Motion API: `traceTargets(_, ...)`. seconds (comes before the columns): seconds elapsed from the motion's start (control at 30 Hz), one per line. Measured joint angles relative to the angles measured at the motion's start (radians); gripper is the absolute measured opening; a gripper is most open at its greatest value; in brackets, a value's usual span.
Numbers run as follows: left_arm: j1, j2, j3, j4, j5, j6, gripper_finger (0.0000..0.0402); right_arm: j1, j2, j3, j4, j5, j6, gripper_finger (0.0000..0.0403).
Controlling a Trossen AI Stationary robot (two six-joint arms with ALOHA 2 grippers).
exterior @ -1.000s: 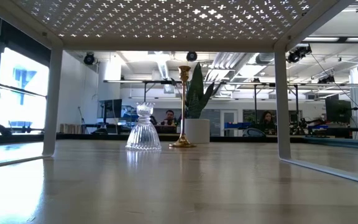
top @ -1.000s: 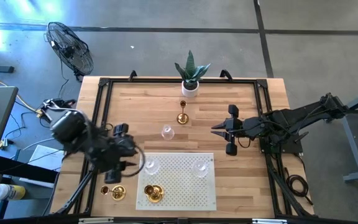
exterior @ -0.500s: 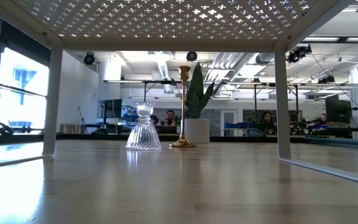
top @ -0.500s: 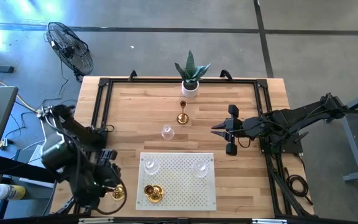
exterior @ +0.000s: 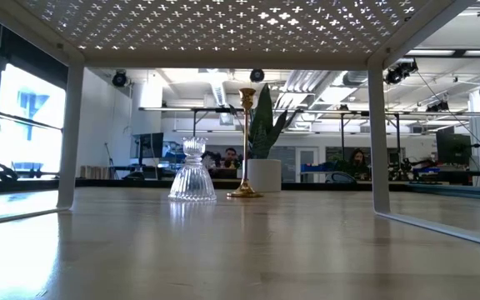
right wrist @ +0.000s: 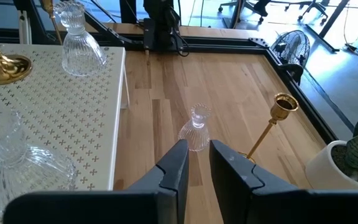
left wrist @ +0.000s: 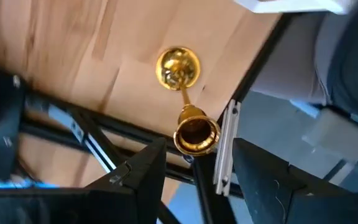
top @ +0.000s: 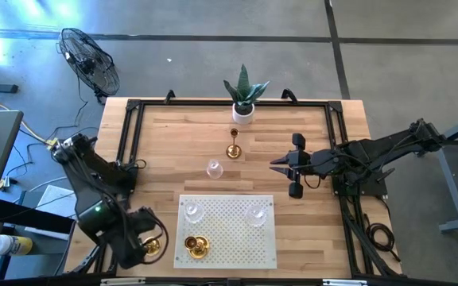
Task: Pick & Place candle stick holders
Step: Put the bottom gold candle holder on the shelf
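Note:
A gold candle stick holder (top: 152,246) stands upright on its round base near the table's near left corner, beside the white perforated mat (top: 227,246). My left gripper (left wrist: 199,149) hangs open over it, pointing down, one finger on each side of its cup (left wrist: 196,134), touching nothing. On the mat stand a second gold holder (top: 197,246) and two glass holders (top: 193,212) (top: 256,213). Mid-table stand a glass holder (top: 214,168) and a tall gold holder (top: 234,147). My right gripper (top: 279,165) waits slightly open above the table's right half.
A white pot with a green plant (top: 244,99) stands at the far edge. The mat is a raised shelf on legs (exterior: 379,142). A black frame rail (left wrist: 86,134) runs along the table's left edge close to my left gripper. Bare wood lies between the mat and the plant.
My left gripper has gone from beside the mat's far left corner toward the table's near left corner and down. It has rolled and tipped until it points down over the gold holder there. Its fingers stay apart. The holders have not moved.

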Motion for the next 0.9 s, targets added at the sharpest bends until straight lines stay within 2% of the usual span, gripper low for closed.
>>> traceTargets(0.3,0.001,0.000,-0.009,0.001,-0.002,-0.191,0.0179,0.000,0.000,0.000,0.000,0.000,0.000,0.0059)
traceTargets(0.53,0.000,0.000,-0.009,0.002,-0.038,-0.195,0.0179,0.000,0.000,0.000,0.000,0.000,0.000,0.0059)
traceTargets(0.63,0.000,0.000,-0.009,0.002,-0.023,-0.192,0.0179,0.000,0.000,0.000,0.000,-0.004,0.000,0.0059)
traceTargets(0.77,-0.024,0.000,-0.009,0.002,-0.048,-0.139,0.0179,0.000,0.000,0.000,0.000,-0.008,0.000,0.0058)
traceTargets(0.9,-0.030,0.001,-0.009,0.001,-0.032,-0.175,0.0179,0.000,0.000,0.000,0.000,-0.006,0.000,0.0059)
